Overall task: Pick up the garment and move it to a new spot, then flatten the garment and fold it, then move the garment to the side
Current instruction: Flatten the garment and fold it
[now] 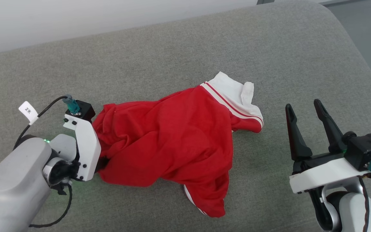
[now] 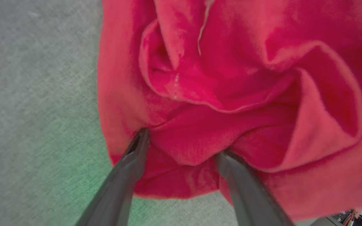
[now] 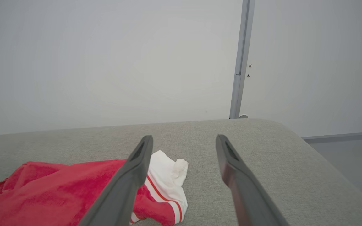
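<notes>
Bearing the garment (image 1: pixel 172 141), grey upholstery (image 1: pixel 172 48) meets a white wall (image 1: pixel 76 19).

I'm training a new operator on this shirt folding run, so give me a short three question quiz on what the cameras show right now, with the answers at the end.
1. True or false: the right gripper is shut on the garment.
2. What colour are the thin stripes on the white sleeve?
3. Where are the fingers of the left gripper? A) pushed into red folds at the garment's edge; B) on the white sleeve; C) lifted in the air, touching nothing.
Key: 1 false, it hangs open, apart from the garment; 2 red; 3 A.
</notes>
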Controlling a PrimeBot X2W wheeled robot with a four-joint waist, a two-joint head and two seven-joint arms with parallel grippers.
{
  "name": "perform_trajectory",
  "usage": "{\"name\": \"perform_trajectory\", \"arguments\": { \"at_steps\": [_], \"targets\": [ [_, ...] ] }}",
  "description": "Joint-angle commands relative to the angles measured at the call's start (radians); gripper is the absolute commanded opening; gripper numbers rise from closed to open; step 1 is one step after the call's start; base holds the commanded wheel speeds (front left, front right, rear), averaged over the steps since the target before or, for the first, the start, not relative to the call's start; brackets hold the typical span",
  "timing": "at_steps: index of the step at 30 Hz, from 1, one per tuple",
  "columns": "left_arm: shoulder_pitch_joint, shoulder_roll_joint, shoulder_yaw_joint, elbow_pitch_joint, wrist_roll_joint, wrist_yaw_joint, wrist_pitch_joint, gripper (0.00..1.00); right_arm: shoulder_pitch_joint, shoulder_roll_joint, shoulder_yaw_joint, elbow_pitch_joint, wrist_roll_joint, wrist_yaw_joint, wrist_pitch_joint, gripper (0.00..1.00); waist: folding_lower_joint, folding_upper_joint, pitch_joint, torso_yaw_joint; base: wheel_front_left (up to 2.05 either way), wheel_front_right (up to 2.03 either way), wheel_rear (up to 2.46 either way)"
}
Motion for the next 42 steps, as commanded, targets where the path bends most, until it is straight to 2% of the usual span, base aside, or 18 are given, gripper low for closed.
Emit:
{"name": "perform_trajectory", "arguments": {
  "at_steps": [1,2,3,7,10,18,25,30,32,38,39,40,41,42],
  "targets": [
    [0.033,-0.023,-0.028,0.039,0.010,0.000,0.005,1.00,-0.007,0.001,0.002,0.001,0.009,-0.001,-0.006,1.00,0.0000,-0.0001,0.003,-0.001,0.00,0.00,0.00],
    [0.035,-0.029,-0.037,0.058,0.008,-0.009,0.008,0.17,-0.011,0.001,0.002,0.003,0.009,-0.001,-0.007,1.00,0.0000,-0.0001,0.005,0.000,0.00,0.00,0.00],
    [0.033,-0.036,-0.037,0.076,0.008,-0.012,-0.002,0.00,-0.016,0.001,0.005,0.004,0.011,-0.001,-0.007,1.00,0.0000,-0.0001,0.007,0.001,0.00,0.00,0.00],
    [0.018,-0.061,-0.035,0.117,-0.007,-0.031,-0.019,0.00,-0.017,0.001,-0.007,0.010,0.008,-0.001,-0.008,1.00,0.0000,-0.0001,0.006,0.020,0.00,0.00,0.00],
    [-0.018,-0.040,-0.025,0.124,-0.008,-0.041,-0.036,0.00,-0.009,0.001,-0.022,0.008,0.004,-0.001,-0.005,1.00,0.0000,-0.0001,-0.001,0.042,0.00,0.00,0.00],
    [-0.102,0.058,-0.004,0.090,0.004,-0.052,-0.072,0.00,0.021,0.000,-0.058,-0.014,-0.015,-0.001,0.023,1.00,0.0000,-0.0001,-0.029,0.092,0.00,0.00,0.00],
    [-0.142,0.190,-0.010,0.089,0.066,-0.050,-0.092,0.00,0.039,0.001,-0.071,-0.040,-0.032,-0.001,0.054,1.00,0.0000,-0.0001,-0.050,0.108,0.00,0.00,0.00],
    [-0.182,0.254,-0.001,0.117,0.111,-0.040,-0.140,0.00,0.045,0.001,-0.078,-0.055,-0.034,-0.001,0.067,1.00,0.0000,-0.0001,-0.047,0.109,0.00,0.00,0.00],
    [-0.196,0.260,0.004,0.140,0.123,-0.036,-0.162,0.00,0.044,0.001,-0.077,-0.057,-0.036,-0.001,0.073,1.00,0.0000,-0.0001,-0.044,0.108,0.00,0.00,0.00],
    [-0.190,0.225,0.019,0.207,0.077,-0.044,-0.185,0.00,0.040,0.001,-0.068,-0.058,-0.031,-0.001,0.082,1.00,0.0000,-0.0001,-0.037,0.103,0.00,0.00,0.00],
    [-0.182,0.203,0.012,0.215,0.069,-0.046,-0.195,0.00,0.037,0.001,-0.065,-0.054,-0.027,-0.001,0.081,1.00,0.0000,-0.0001,-0.033,0.104,0.00,0.00,0.00],
    [-0.180,0.192,0.009,0.217,0.064,-0.048,-0.199,0.21,0.035,0.001,-0.063,-0.052,-0.024,-0.001,0.082,1.00,0.0000,-0.0001,-0.031,0.105,0.00,0.00,0.00],
    [-0.181,0.184,0.007,0.217,0.062,-0.048,-0.202,0.46,0.032,0.001,-0.063,-0.049,-0.024,-0.001,0.081,1.00,0.0000,-0.0001,-0.029,0.105,0.00,0.00,0.00],
    [-0.185,0.177,0.004,0.212,0.062,-0.050,-0.205,0.97,0.029,0.001,-0.063,-0.048,-0.023,-0.001,0.080,1.00,0.0000,-0.0001,-0.027,0.107,0.00,0.00,0.00]
  ]
}}
